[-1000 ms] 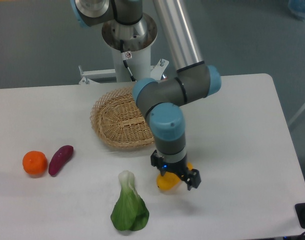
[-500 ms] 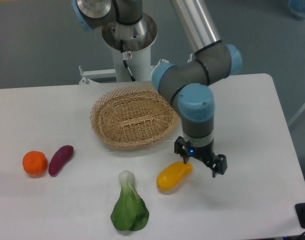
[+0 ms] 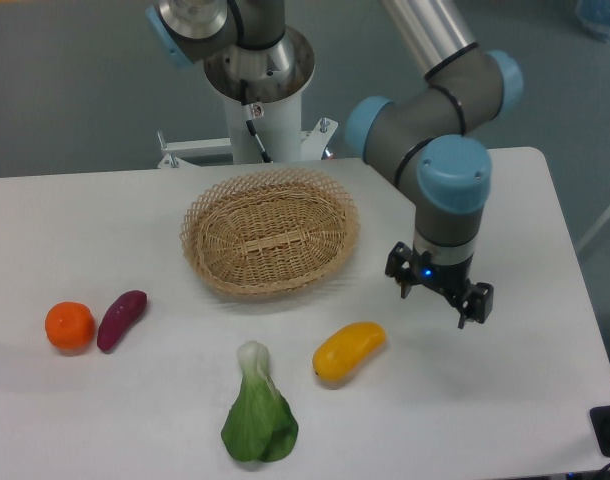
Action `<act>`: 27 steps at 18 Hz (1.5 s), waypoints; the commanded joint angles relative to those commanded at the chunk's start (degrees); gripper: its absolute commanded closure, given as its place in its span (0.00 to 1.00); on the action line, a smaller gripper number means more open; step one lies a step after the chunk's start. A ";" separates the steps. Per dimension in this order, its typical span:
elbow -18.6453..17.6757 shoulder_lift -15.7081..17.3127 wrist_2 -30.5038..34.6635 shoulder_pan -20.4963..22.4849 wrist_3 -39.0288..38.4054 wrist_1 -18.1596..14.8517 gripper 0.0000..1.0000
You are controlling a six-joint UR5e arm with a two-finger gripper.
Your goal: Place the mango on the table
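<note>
White counter (image 3: 105, 200), rounded corners. On it: basket (image 3: 270, 243) mid, nr back edge; orange (image 3: 69, 326) & sweet potato (image 3: 122, 319) touching, nr left edge; bok choy (image 3: 257, 410) at front edge; mango (image 3: 348, 350) just right of it.

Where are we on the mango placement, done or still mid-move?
Done, by the look of it: the mango lies on the table, in front of the basket. In hand: nothing; the pincer is open, empty, off to its right. Left: nothing visible.

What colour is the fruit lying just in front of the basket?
The mango is yellow with an orange-tinted end, seen clearly in the fixed camera view.
</note>
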 joint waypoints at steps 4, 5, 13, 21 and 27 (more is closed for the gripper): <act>0.53 0.09 -0.18 1.15 3.69 -2.02 0.00; 0.70 0.00 -0.09 1.23 3.87 -2.29 0.00; 0.62 0.09 -0.53 1.85 4.83 -2.82 0.00; 0.26 0.26 -0.53 1.85 4.93 -2.82 0.00; 0.09 0.35 -0.53 1.76 4.84 -2.73 0.00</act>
